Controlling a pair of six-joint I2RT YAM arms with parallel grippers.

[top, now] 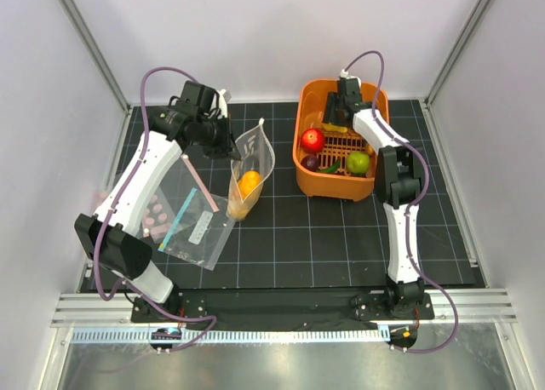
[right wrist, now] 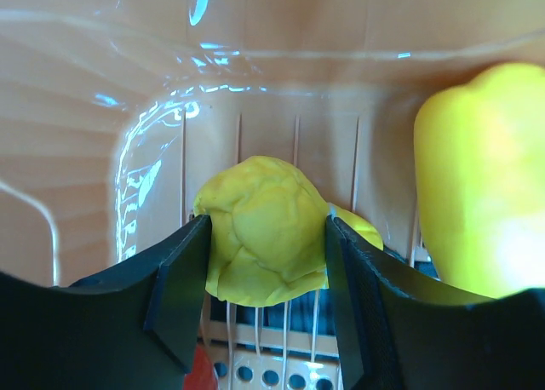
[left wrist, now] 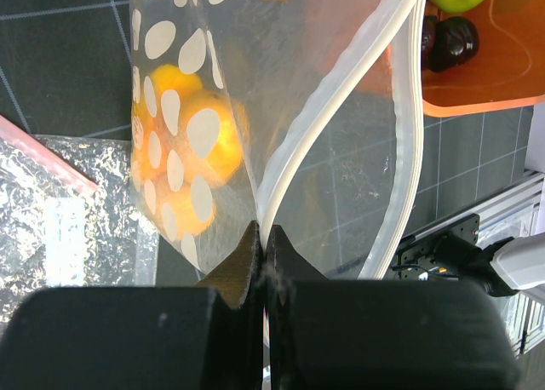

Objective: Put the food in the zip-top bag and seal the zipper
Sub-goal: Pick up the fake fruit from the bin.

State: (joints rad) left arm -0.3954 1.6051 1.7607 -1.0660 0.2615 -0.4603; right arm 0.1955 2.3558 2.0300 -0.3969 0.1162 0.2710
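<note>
My left gripper [top: 232,146] is shut on the mouth edge of the dotted zip-top bag [top: 253,160] and holds it upright and open on the mat. In the left wrist view the fingers [left wrist: 247,254] pinch the zipper [left wrist: 328,105], and oranges [left wrist: 209,147] lie inside the bag [left wrist: 221,41]. My right gripper [top: 334,122] is down in the orange basket [top: 300,164]. Its jaws press both sides of a lumpy yellow food piece [right wrist: 264,232], next to the yellow pepper [right wrist: 485,177]. A red apple [top: 312,140], a green apple [top: 358,162] and a purple piece [top: 311,162] lie in the basket.
A clear bag with a teal strip and white label [top: 200,230] and a pink-dotted bag [top: 157,215] lie flat at the left. A loose pink strip [top: 197,179] lies beside them. White walls and a metal frame surround the black gridded mat.
</note>
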